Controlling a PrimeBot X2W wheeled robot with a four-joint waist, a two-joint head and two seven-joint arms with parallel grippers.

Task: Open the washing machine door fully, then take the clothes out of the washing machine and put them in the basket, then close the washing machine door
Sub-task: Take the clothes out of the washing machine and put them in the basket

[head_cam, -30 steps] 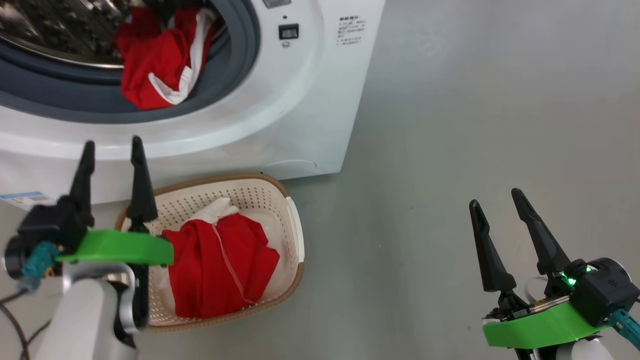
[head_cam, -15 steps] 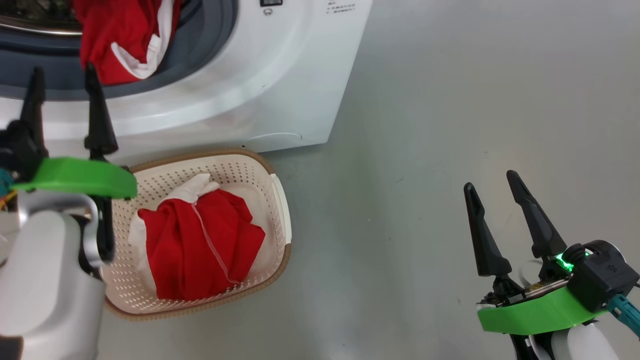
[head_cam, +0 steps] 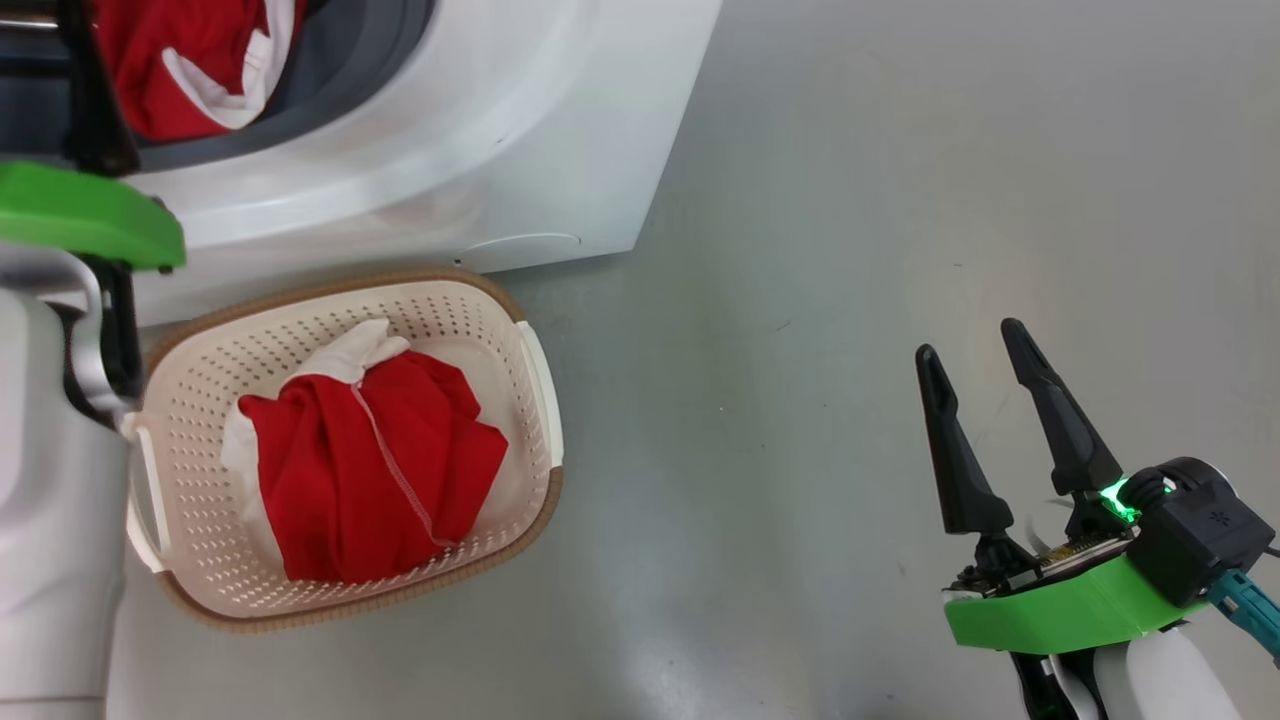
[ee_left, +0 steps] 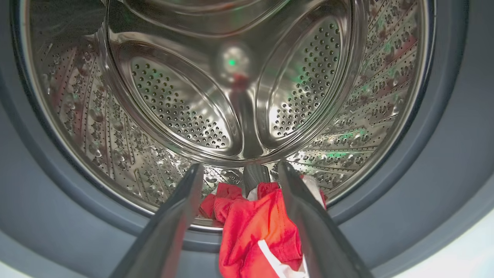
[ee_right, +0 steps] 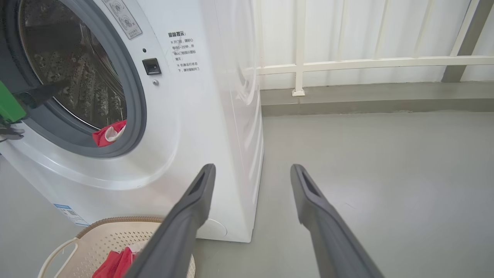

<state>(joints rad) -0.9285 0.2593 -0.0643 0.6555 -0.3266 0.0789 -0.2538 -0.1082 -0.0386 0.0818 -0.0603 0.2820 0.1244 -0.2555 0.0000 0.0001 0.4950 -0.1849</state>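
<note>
- Red fabric garment with white trim point(ee_left: 254, 227) drapes over the grey rubber gasket point(ee_left: 444, 154) of the white front-loading washing machine point(head_cam: 450, 130), between the spread, empty fingers of the left gripper point(ee_left: 240, 166).
- Second red garment point(head_cam: 360, 470) lies in the cream perforated plastic basket point(head_cam: 450, 310) before the machine.
- Right gripper point(head_cam: 968, 340) hangs spread and empty, well apart from both.

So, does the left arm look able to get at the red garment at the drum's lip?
Probably yes: the left gripper is open at the washing machine mouth, the red garment lies between its fingers, nothing blocking.
</note>
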